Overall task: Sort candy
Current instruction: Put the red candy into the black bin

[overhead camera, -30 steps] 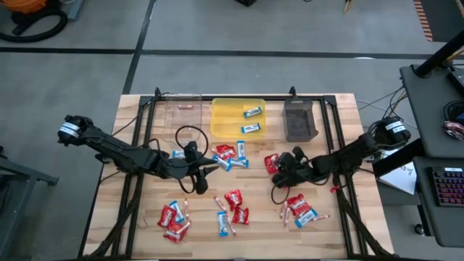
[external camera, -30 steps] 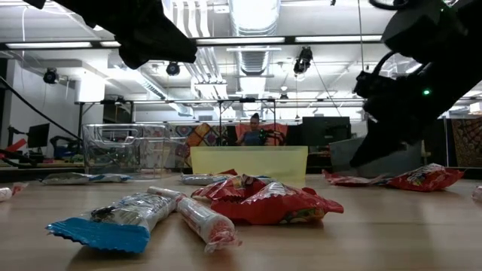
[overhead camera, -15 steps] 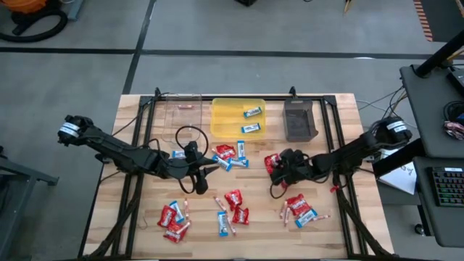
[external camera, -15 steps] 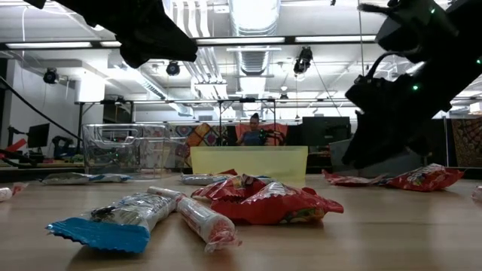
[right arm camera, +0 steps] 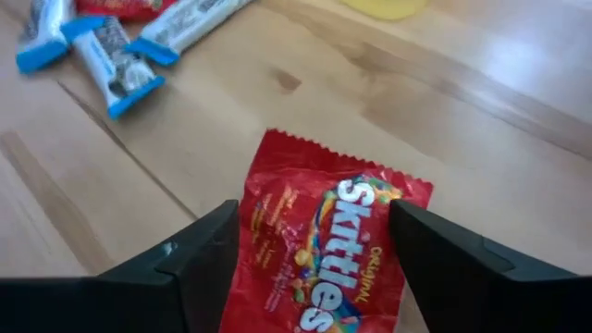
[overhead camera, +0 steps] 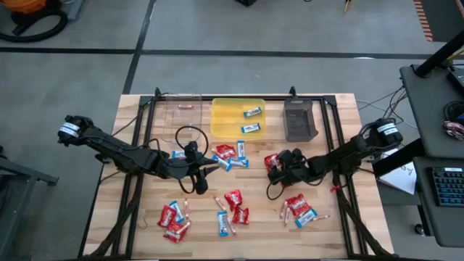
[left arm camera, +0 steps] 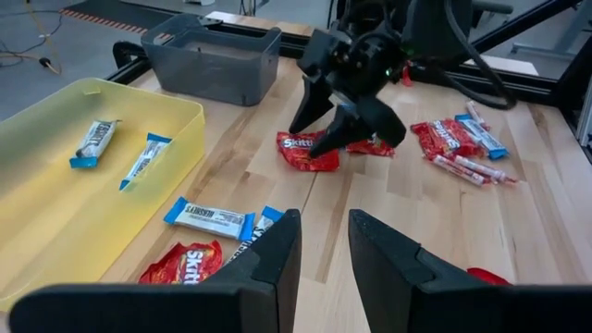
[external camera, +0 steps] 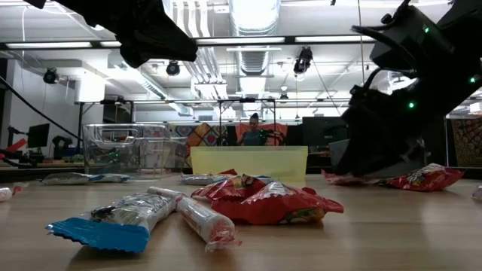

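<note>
Pincer on right arm spread wide, fingers straddling a red crinkly Skittles packet lying flat on the wooden desk, just below and right of the yellow plastic tray. Left pincer hovers below that tray's left corner, fingers slightly apart, holding nothing. Two blue-and-white wrapped bars lie inside the tray. More red packets, bars and pinkish sticks scattered below it. Dark grey bin right of tray.

Lighting even and bright, from ceiling strip lamps overhead. Shadows on the bench soft. Low view: arms backlit, near silhouette. Right wrist view: fingers blurred, red packet sharp.
</note>
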Controlling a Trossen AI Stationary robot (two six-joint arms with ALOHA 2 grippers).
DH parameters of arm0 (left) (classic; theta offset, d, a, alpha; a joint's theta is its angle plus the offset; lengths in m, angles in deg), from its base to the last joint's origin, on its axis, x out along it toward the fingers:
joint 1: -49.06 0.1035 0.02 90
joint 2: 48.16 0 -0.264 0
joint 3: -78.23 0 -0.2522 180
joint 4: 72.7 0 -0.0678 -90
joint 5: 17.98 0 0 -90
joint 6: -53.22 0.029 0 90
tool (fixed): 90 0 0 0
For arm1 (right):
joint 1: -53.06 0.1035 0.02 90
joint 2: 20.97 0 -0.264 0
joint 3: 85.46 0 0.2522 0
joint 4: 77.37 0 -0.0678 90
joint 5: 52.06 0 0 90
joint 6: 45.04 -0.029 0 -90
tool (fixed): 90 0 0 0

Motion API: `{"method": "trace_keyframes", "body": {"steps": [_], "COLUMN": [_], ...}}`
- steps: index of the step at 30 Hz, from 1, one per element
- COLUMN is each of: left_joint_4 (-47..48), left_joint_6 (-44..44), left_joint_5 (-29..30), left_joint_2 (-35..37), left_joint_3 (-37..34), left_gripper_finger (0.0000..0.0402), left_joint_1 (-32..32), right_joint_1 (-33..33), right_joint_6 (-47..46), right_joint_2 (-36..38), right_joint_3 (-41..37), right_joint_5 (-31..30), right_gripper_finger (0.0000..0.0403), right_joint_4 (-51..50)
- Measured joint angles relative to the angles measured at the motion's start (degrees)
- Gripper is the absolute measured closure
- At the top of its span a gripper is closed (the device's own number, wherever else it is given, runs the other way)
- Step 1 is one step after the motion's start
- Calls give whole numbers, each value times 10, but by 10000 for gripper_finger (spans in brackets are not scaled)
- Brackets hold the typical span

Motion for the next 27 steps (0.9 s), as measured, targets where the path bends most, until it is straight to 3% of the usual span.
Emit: {"method": "trace_keyframes", "body": {"steps": [8,18,27], "left_joint_4": [0,1,1], "left_joint_6": [0,0,0], "left_joint_5": [0,0,0], "left_joint_2": [0,0,0], "left_joint_3": [0,0,0], "left_gripper_finger": [324,324,324], "left_joint_1": [0,0,0], "right_joint_1": [-2,-2,-2], "right_joint_6": [3,3,16], "right_joint_2": [-57,-52,-10], "right_joint_3": [12,15,12], "right_joint_5": [-14,-13,3], "right_gripper_finger": [170,265,278], "right_joint_4": [17,14,5]}}
